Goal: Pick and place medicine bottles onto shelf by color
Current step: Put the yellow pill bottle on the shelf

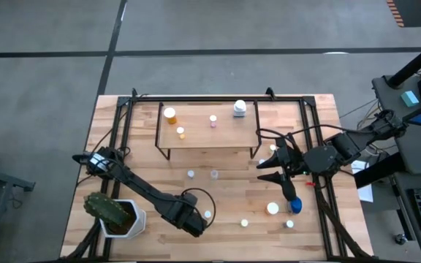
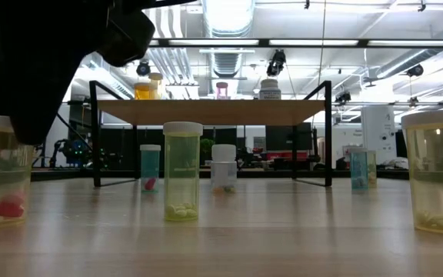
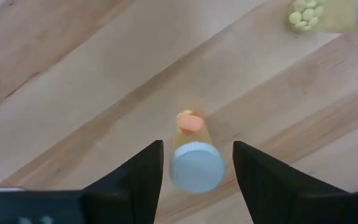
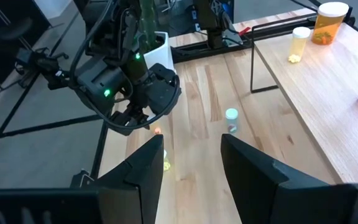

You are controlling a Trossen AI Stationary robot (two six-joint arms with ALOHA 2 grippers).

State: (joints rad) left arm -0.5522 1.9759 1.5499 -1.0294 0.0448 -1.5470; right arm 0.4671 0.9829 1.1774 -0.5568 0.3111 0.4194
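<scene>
Bottles are standing scattered over the wooden desk [image 1: 123, 139], and four are already sitting on the shelf [image 1: 196, 136]: an orange bottle [image 1: 169, 114], a small yellow bottle [image 1: 180, 132], a pink bottle [image 1: 213, 120] and a wider white bottle [image 1: 240, 109].

The left tool [image 3: 196, 180] is hanging low over the near part of the desk, its two dark fingers [image 3: 138, 180] spread wide on either side of a white-capped vial with orange pills [image 3: 194, 162]. The fingers are flanking the cap with gaps on both sides and are not gripping it. A vial of yellow pills [image 3: 309, 15] is standing a little way off.

The right tool [image 1: 275, 166] is hovering at the right side of the desk, just beyond the shelf's right end, with its fingers [image 4: 253, 177] spread apart and carrying nothing. A wide blue bottle [image 1: 291, 197] is lying just beside it, and a teal-tinted vial [image 4: 231, 119] is standing on the desk ahead of it.

A white pot with a cactus [image 1: 115, 215] is sitting at the desk's near left corner, next to the left arm.
</scene>
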